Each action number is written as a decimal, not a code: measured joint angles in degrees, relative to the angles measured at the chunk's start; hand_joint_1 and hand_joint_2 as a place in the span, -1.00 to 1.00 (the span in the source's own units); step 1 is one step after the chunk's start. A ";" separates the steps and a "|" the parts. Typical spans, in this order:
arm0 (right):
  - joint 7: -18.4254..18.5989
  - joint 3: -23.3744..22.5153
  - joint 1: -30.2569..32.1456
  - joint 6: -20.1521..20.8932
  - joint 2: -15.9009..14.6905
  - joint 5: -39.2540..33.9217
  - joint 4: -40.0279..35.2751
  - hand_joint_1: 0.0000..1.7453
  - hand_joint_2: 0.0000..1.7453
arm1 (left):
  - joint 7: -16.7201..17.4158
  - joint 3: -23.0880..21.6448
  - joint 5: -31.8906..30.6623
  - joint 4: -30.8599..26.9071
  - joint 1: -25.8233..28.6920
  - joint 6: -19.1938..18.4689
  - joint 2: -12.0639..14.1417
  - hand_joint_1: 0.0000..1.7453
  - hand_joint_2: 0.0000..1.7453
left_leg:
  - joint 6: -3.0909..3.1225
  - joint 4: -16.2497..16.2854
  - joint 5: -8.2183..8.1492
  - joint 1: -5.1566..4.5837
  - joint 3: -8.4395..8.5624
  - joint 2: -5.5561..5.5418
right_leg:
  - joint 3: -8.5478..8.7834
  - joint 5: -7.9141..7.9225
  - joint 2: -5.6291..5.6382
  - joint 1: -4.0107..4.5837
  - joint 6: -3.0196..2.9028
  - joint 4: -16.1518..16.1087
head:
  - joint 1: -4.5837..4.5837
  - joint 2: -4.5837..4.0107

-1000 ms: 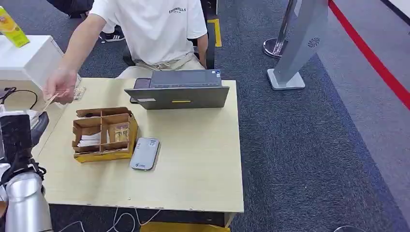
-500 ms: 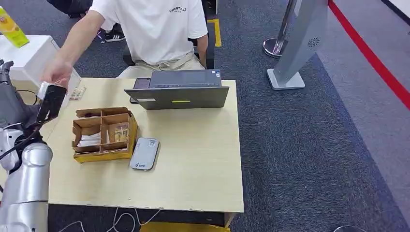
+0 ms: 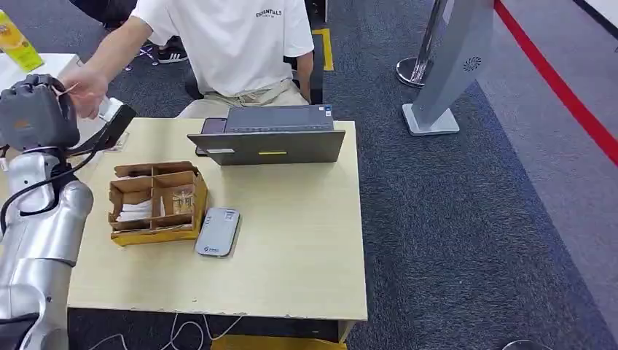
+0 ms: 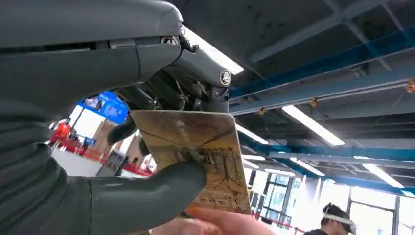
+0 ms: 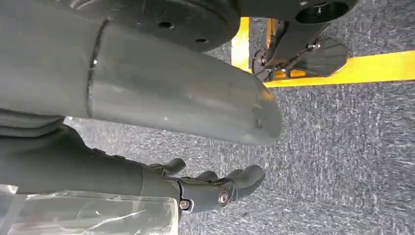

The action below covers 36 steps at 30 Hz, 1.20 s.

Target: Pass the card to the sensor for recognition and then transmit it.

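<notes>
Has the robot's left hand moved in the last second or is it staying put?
Yes. The left hand has risen from beside the table's near left edge to its far left corner, up by the person's hand, beyond the cardboard organizer.

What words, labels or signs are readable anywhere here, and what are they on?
"ESSENTIALS": small dark print on the chest of the seated person's white T-shirt.
Grey flat card sensor on the wooden table: a small mark at its near end, too small to read.
Patterned brown card pinched in the left hand: faint markings, too blurred to read.
Yellow carton: print unreadable.
</notes>
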 joint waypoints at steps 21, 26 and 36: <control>2.73 0.13 -0.23 -0.20 0.28 2.42 0.00 -1.00 -1.00 | 1.26 -7.06 -6.16 8.76 -1.97 7.25 -4.55 1.00 1.00 | -0.01 -0.01 0.00 0.00 -0.03 0.00 | 0.00 0.02 0.01 0.00 0.03 0.02 | -0.02 0.00; 3.17 0.11 -0.18 -1.22 0.55 1.57 0.00 -1.00 -1.00 | -1.95 -8.04 -2.75 -1.79 8.13 4.87 -4.79 1.00 1.00 | 0.01 -0.02 -0.07 -0.06 0.03 0.19 | 0.00 0.01 0.21 -0.04 0.04 0.00 | -0.02 0.00; 3.56 0.09 -0.14 -1.99 0.59 1.31 0.00 -1.00 -1.00 | 0.98 -16.72 -4.19 -17.38 23.22 -5.47 -5.60 1.00 1.00 | 0.03 -0.01 -0.07 -0.03 -0.08 0.15 | -0.10 0.01 0.11 -0.02 0.05 -0.04 | 0.00 0.00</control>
